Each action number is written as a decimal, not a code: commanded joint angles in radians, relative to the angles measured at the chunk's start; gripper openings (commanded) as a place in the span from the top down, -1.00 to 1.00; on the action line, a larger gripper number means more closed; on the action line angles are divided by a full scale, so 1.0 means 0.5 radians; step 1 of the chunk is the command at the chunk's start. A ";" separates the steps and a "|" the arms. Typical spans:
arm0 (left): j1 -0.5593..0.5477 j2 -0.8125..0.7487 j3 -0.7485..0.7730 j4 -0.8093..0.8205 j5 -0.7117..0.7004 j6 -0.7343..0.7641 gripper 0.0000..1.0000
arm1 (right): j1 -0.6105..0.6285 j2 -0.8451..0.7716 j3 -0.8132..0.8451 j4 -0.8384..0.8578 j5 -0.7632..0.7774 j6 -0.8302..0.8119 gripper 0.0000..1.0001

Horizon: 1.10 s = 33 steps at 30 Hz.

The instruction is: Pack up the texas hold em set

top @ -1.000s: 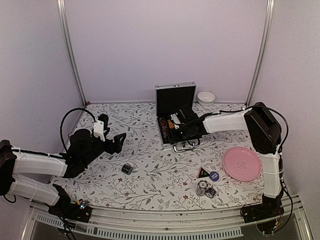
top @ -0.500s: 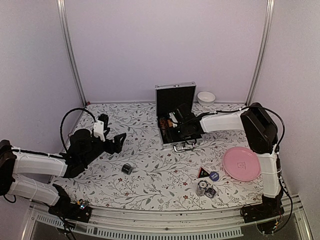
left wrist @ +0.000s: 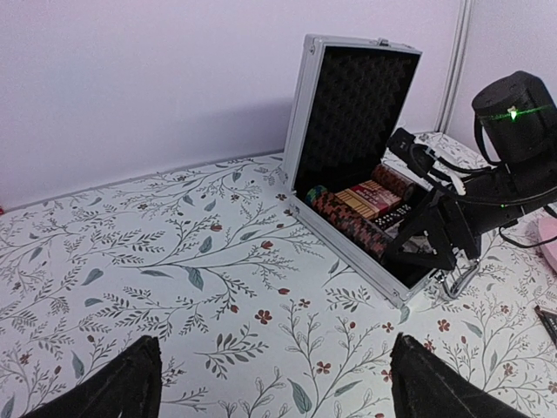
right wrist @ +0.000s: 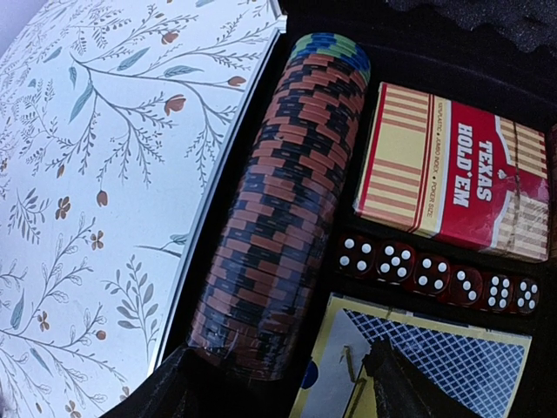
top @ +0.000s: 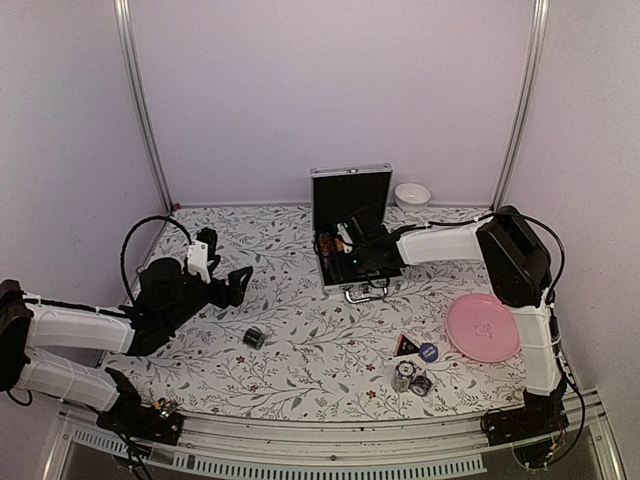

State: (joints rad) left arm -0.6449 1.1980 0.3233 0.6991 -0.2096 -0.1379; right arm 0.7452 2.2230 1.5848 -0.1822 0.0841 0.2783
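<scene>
The silver case (top: 350, 190) stands open at the back centre, lid upright, black lined. In the right wrist view it holds a row of dark red-and-black poker chips (right wrist: 283, 200), a red card deck (right wrist: 452, 174), dice (right wrist: 435, 274) and a blue-backed deck (right wrist: 435, 361). My right gripper (top: 350, 262) is inside the case, open, its fingers (right wrist: 174, 392) straddling the near end of the chip row. My left gripper (top: 235, 280) is open and empty over the cloth at the left. On the table lie a small dark chip stack (top: 255, 338), the black triangle (top: 406, 346), the blue disc (top: 429, 351) and two chip stacks (top: 410, 380).
A pink plate (top: 483, 328) lies at the right, next to the triangle and disc. A white bowl (top: 412, 195) stands behind the case at the back wall. The case handle (top: 365, 292) sticks out toward me. Metal frame posts stand at both back corners.
My right gripper has moved left and further into the case, over the chip row. The left arm has not moved.
</scene>
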 commanded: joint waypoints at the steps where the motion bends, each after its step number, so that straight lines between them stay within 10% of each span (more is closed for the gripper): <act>1: 0.015 -0.006 0.025 0.054 0.017 0.030 -0.82 | -0.039 0.080 0.039 0.035 0.059 0.062 -0.34; 17: -0.039 0.245 0.204 -0.058 0.133 0.030 -0.94 | -0.042 -0.729 -0.665 0.317 -0.182 -0.106 -0.85; 33: -0.335 0.229 0.646 -1.678 0.340 -0.883 -0.90 | -0.145 -1.328 -1.275 0.516 -0.168 0.047 -0.87</act>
State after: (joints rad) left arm -0.7967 1.3022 0.6235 0.0635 -0.0700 -0.4370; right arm 0.6785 1.5528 0.9543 0.0219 0.0124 0.2741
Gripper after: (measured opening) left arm 0.954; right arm 0.938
